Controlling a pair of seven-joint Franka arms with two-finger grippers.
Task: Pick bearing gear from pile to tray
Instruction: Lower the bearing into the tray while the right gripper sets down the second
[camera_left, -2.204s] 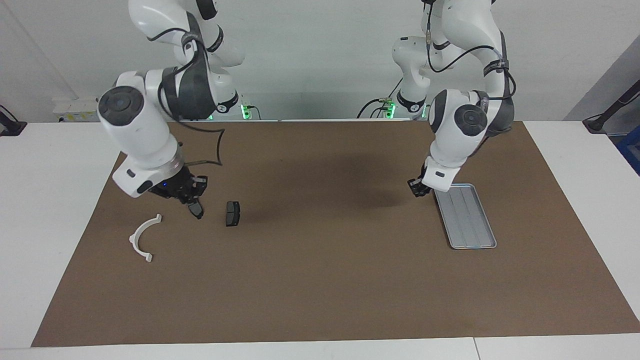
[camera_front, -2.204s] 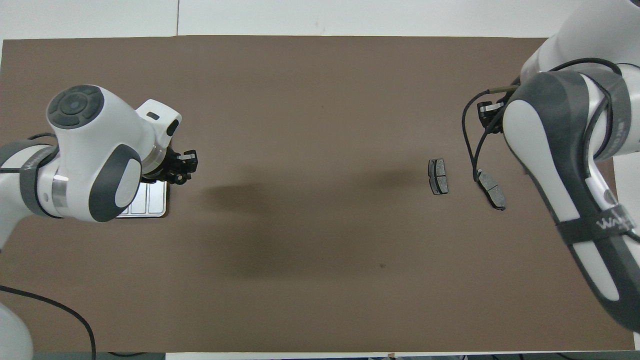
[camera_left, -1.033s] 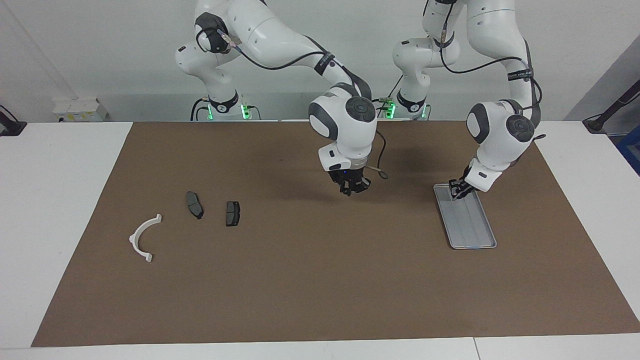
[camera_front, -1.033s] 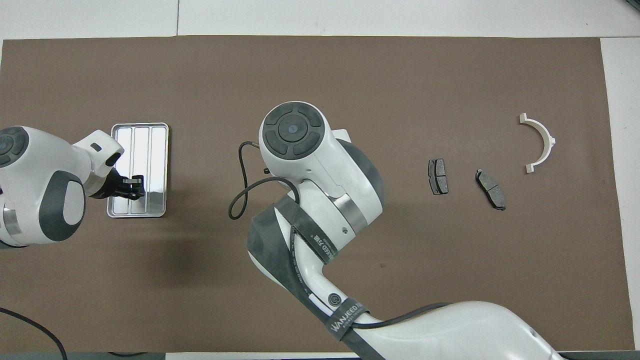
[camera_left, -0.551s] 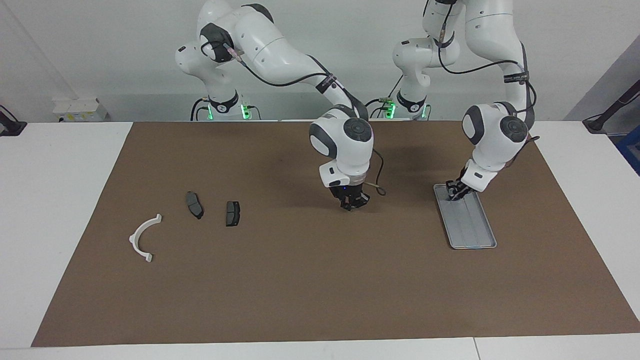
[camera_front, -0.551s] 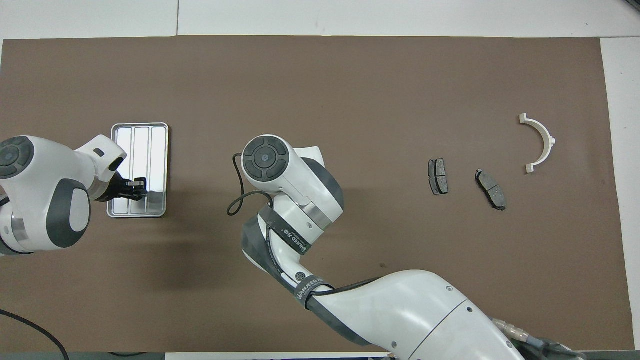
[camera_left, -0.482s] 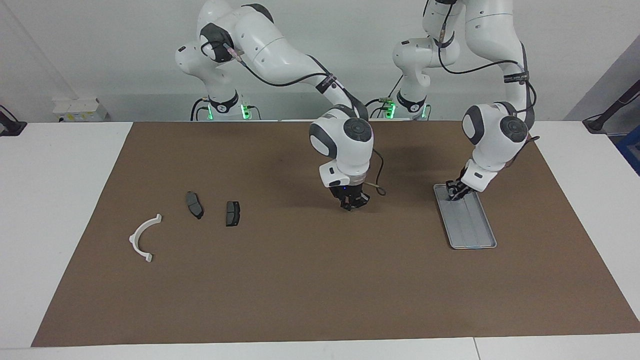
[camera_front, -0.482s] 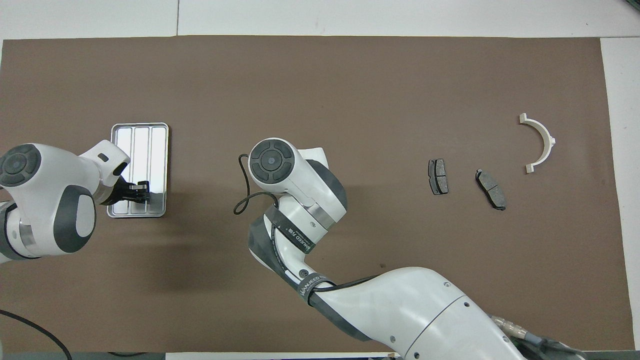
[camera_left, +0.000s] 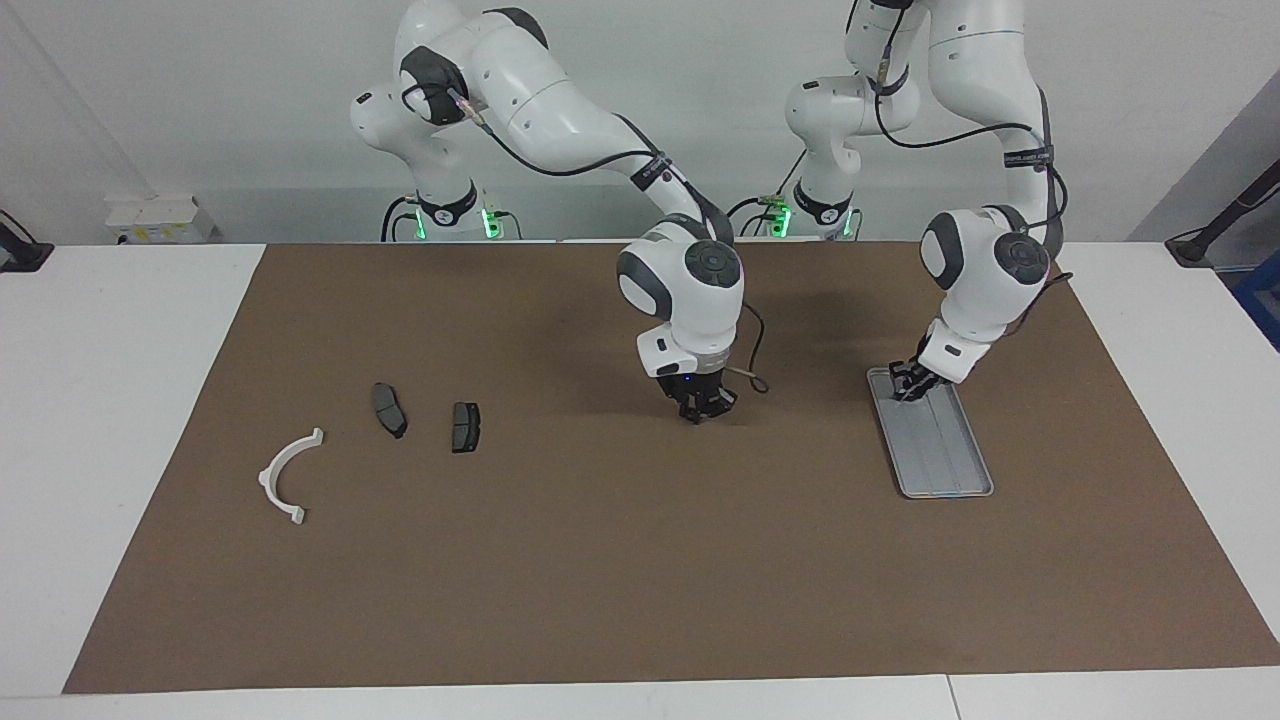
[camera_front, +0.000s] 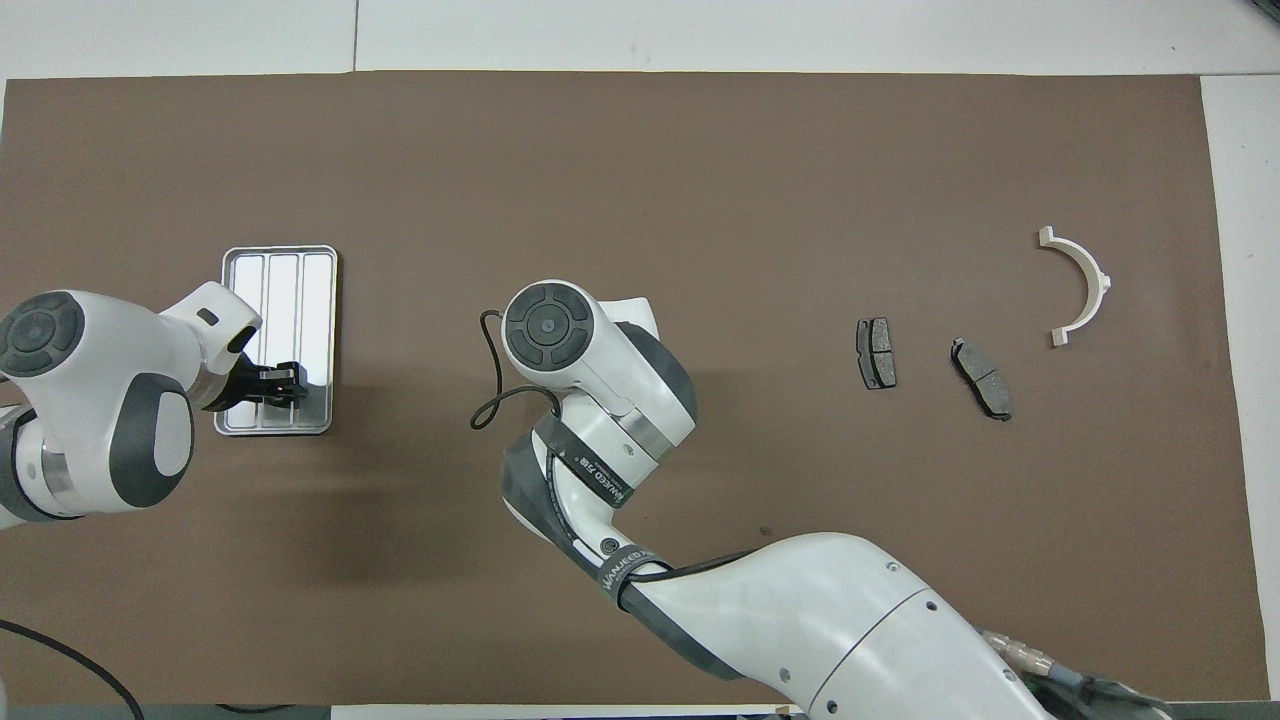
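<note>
left gripper (camera_left: 907, 389) hangs low over the tray (camera_left: 950, 465), grip unclear. right gripper (camera_left: 706, 410), clenched, is mid-mat; pads (camera_left: 465, 427) lie toward its own arm's end.

brown mat (camera_left: 600, 560), white tabletop (camera_left: 110, 400), grey wall (camera_left: 200, 100)

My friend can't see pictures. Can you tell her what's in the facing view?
The left gripper reaches down into the robots' end of a silver tray, while the right gripper hangs low over the middle of the brown mat. Two dark brake pads and a white half-ring lie toward the right arm's end.
</note>
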